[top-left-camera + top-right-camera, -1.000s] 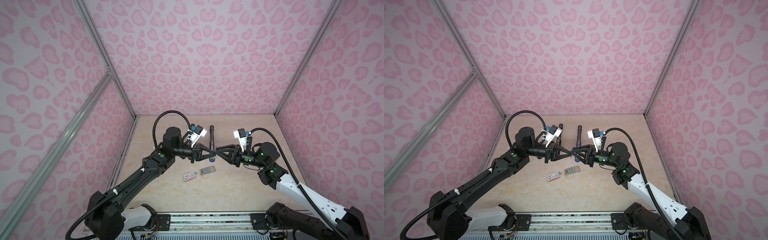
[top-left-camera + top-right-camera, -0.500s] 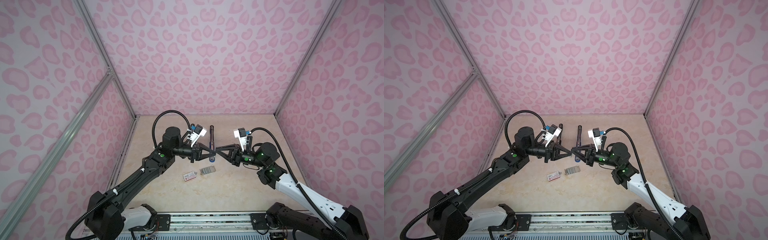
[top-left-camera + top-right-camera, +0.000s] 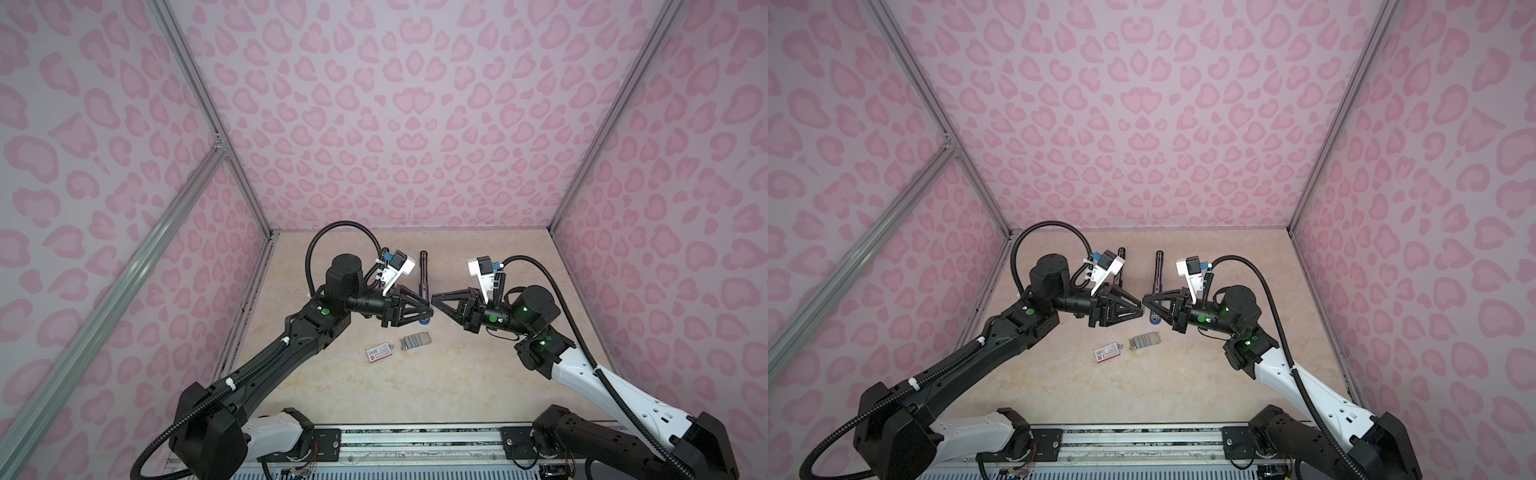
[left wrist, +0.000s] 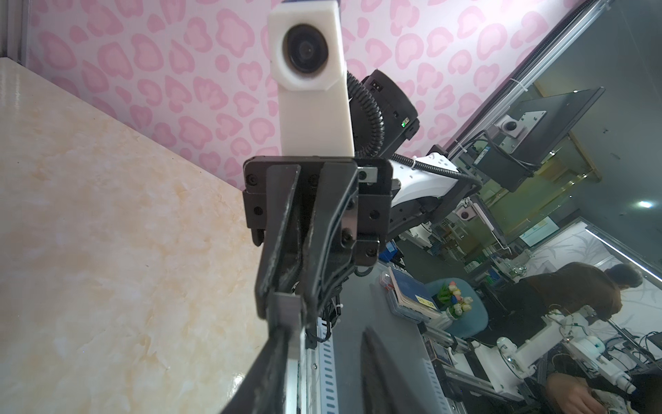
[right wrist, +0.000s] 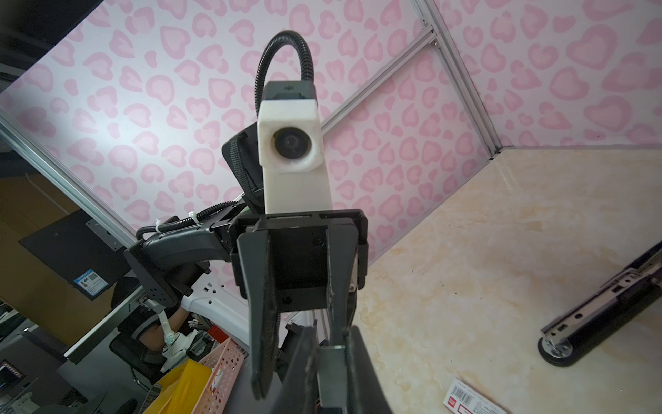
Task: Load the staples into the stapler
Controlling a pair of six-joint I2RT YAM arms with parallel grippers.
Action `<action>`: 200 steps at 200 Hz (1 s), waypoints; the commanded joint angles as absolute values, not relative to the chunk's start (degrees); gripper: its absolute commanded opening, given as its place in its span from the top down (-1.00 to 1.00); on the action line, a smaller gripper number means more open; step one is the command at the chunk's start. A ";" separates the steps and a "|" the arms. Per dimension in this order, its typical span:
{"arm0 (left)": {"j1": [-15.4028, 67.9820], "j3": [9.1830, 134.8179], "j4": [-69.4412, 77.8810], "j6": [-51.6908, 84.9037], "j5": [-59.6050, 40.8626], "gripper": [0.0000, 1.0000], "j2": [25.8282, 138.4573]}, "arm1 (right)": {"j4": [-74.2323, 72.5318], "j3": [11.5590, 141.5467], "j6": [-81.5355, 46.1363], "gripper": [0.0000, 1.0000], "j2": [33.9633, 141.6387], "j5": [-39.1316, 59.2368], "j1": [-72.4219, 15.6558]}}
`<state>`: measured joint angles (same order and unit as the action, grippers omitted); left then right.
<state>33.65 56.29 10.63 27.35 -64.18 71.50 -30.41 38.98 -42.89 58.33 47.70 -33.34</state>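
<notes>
In both top views the right gripper (image 3: 434, 297) at mid-frame is pinched narrow on a staple strip (image 4: 284, 307). It meets the left gripper (image 3: 430, 312) tip to tip, whose jaws stand apart either side of the strip. More staples (image 3: 415, 341) lie just below beside a white box (image 3: 379, 352), the stapler (image 3: 424, 274) lies just above, and bare table (image 3: 415, 395) spreads toward the lower edge.

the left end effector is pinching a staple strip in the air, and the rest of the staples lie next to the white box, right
No, the right end effector is pinching the staple strip; the left end effector has its jaws apart, as the left wrist view shows. The rest of the staples do lie next to the white box.
</notes>
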 commanded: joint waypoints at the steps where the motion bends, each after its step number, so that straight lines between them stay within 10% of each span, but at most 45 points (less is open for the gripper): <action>1: 32.93 55.98 9.42 26.76 -62.42 0.17 70.46 | -29.35 38.93 -41.04 0.73 57.72 46.78 -33.13; 55: 25.59 47.46 3.33 26.30 -46.72 0.14 61.79 | -11.29 44.10 -33.21 0.74 58.27 37.99 -31.21; 101: 24.87 41.38 -5.79 27.26 -20.87 -0.26 55.36 | 2.87 52.55 -28.65 0.74 66.65 24.94 -31.42; 200: 25.04 36.39 -4.91 28.17 -15.49 -0.45 55.37 | 14.19 72.99 -29.34 0.71 94.57 -5.34 -38.53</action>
